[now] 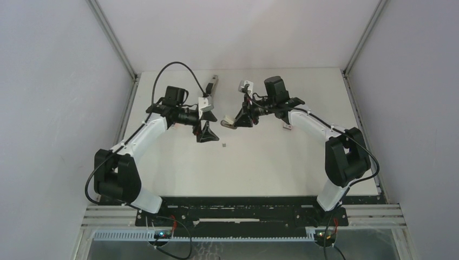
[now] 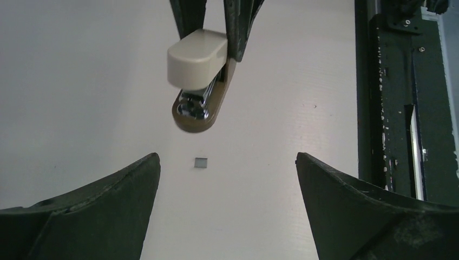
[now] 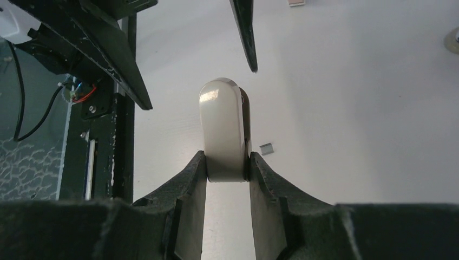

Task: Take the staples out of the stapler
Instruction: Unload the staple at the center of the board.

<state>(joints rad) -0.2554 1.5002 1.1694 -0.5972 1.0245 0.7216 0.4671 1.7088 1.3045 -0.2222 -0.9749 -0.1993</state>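
White table (image 1: 260, 168), far from edges: right pincer (image 3: 227, 164) tight on stapler (image 3: 222, 124), left pincer (image 2: 227, 158) wide, empty.

No legible text anywhere.

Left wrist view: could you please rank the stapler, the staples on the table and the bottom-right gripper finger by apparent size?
Largest: gripper finger, inflated by nearness to the camera.
Then the stapler.
Smallest: the staples.
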